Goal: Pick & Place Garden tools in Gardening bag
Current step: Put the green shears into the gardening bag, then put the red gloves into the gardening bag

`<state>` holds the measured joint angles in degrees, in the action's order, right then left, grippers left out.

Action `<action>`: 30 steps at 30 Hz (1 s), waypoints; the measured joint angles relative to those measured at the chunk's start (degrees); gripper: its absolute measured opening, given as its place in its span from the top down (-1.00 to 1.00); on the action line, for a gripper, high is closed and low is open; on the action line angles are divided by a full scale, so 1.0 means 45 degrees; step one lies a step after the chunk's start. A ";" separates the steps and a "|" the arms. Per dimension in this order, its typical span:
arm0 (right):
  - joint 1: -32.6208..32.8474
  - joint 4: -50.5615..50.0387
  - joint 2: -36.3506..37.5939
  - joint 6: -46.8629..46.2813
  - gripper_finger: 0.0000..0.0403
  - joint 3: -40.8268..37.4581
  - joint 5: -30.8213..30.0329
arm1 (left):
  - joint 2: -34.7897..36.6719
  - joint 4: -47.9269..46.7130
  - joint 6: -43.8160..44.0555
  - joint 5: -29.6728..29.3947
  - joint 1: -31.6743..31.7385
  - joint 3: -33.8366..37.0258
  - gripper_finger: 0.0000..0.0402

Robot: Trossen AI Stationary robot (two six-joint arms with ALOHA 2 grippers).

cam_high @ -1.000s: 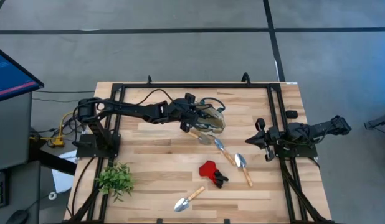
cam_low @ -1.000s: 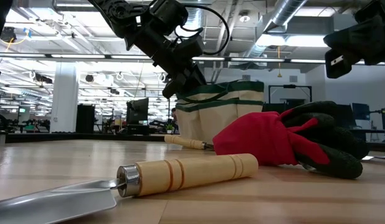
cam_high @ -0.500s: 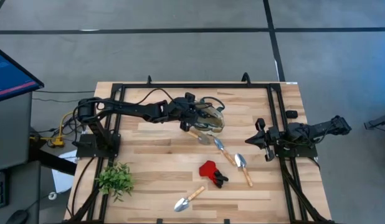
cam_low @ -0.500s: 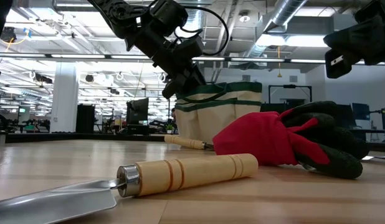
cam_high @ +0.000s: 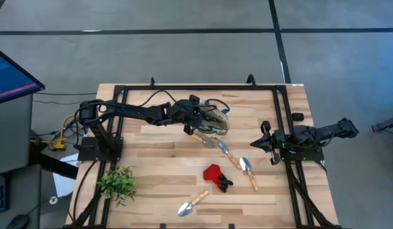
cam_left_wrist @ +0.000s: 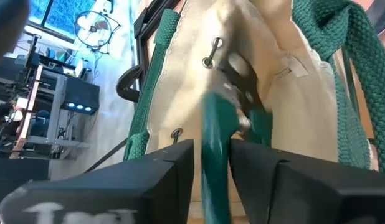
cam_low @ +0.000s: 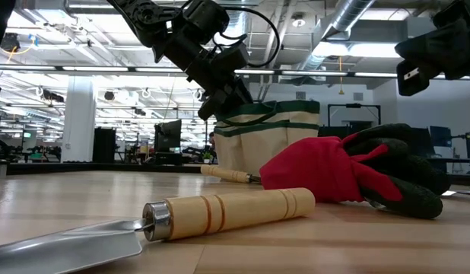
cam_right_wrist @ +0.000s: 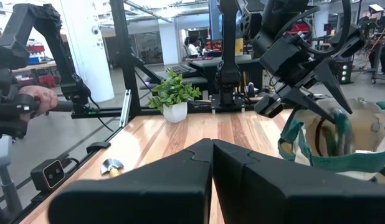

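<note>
Left arm is at the bag mouth with a green-handled tool, right arm parked.

The left gripper (cam_left_wrist: 216,163) sits over the gardening bag (cam_high: 213,122) at the far middle of the table, fingers clamped on a green-handled tool (cam_left_wrist: 214,140) pointing down into the bag, which I'd guess is so it drops inside rather than on the rim. The wrist views show that tool and the beige lining; from above the arm hides it. The overhead shot gives what's left instead: two trowels (cam_high: 248,170) near the bag, a third trowel (cam_high: 193,203) at the near edge, and the red-and-black tool (cam_high: 216,175) (looks like a glove in the low view). Right gripper (cam_high: 265,144) waits at the right side, fingers together.
</note>
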<state>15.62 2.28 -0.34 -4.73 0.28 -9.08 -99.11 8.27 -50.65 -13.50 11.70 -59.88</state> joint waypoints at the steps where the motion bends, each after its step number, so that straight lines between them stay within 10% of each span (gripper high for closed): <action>1: -0.0005 0.0001 -0.0004 0.0028 1.00 0.0004 0.0000 | 0.0005 0.0000 0.0005 0.0000 0.0000 0.0000 0.52; 9: 0.0000 -0.0004 0.0000 0.0033 1.00 0.0004 0.0000 | 0.0097 0.0239 -0.0034 -0.0139 0.0000 0.0005 0.47; 17: -0.0005 0.0000 0.0001 0.0038 1.00 0.0004 0.0010 | 0.1021 0.1242 0.0255 0.0091 -0.0090 0.0010 0.92; 30: -0.0004 -0.0004 0.0001 0.0043 1.00 0.0004 0.0010 | 0.5351 0.0022 0.4082 0.1723 -0.1236 0.0308 0.99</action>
<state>15.60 2.26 -0.34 -4.54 0.29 -9.04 -75.03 8.37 -32.29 -5.74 6.14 -58.49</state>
